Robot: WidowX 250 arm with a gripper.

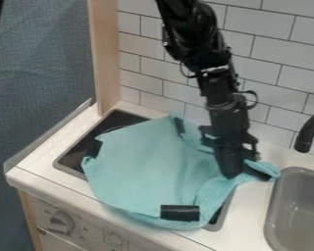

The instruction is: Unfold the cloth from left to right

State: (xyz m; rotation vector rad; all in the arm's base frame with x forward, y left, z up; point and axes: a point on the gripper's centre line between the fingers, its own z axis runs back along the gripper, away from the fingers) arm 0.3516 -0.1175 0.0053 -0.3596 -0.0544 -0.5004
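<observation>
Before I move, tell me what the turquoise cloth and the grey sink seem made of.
The turquoise cloth looks like matte fabric, perhaps microfibre, given its soft folds. The grey sink seems smooth plastic, given its even colour; painted metal is possible.

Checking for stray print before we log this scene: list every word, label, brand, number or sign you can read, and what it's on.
Nothing can be read.
Front panel: small marks near the knob and a round symbol, all too small or blurred to read.
Robot arm: pale marks, too small to read.
Cloth: no text seen, nor on the black patch at its near edge.
</observation>
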